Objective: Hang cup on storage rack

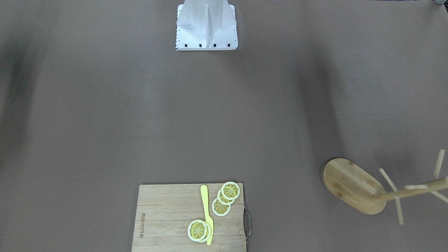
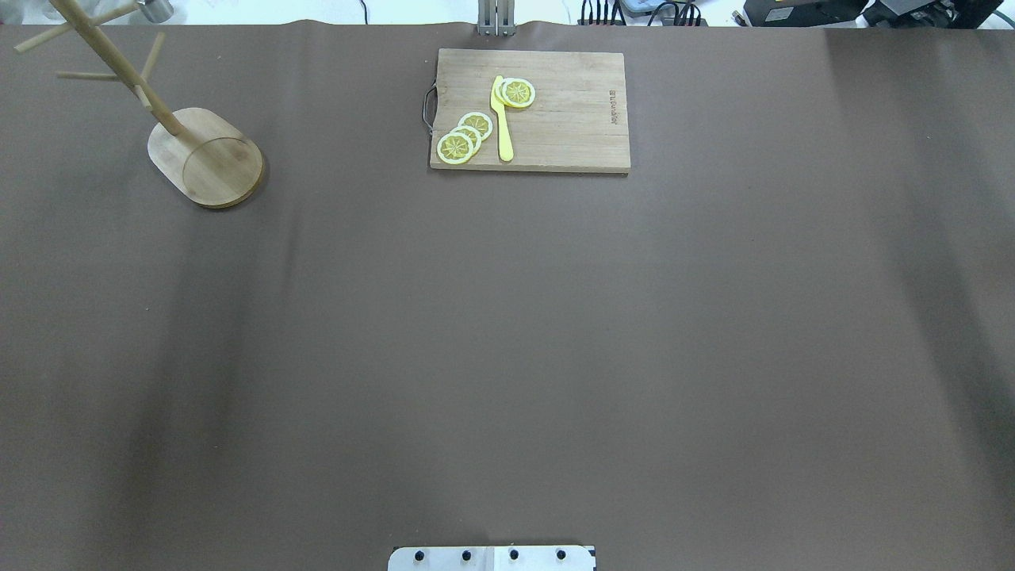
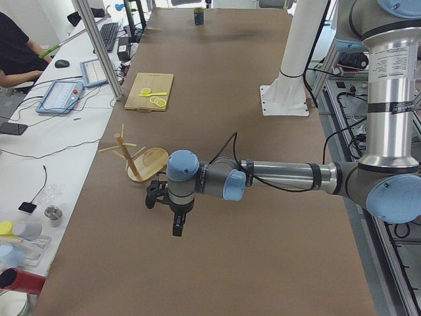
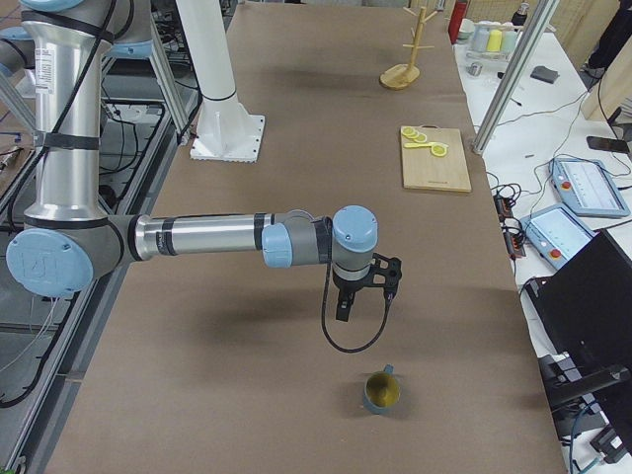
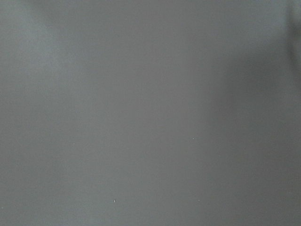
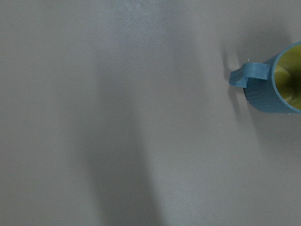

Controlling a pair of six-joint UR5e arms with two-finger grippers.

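Note:
The cup [image 4: 382, 392], teal-blue with a yellowish inside, stands upright on the brown table near its end on my right side. It shows at the right edge of the right wrist view [image 6: 273, 82], handle to the left, and small and far in the exterior left view [image 3: 198, 16]. The bamboo storage rack [image 2: 206, 155] stands upright at the far left, pegs bare; it also shows in the other views [image 1: 353, 185] [image 3: 141, 158] [image 4: 403, 69]. My right gripper [image 4: 344, 304] hangs above the table short of the cup. My left gripper [image 3: 176, 220] hangs near the rack. I cannot tell whether either is open.
A wooden cutting board [image 2: 571, 111] with lemon slices [image 2: 464, 139] and a yellow knife [image 2: 502, 119] lies at the table's far middle edge. The robot's white base [image 1: 206, 26] stands at the near edge. Side benches hold tablets, bottles and cables.

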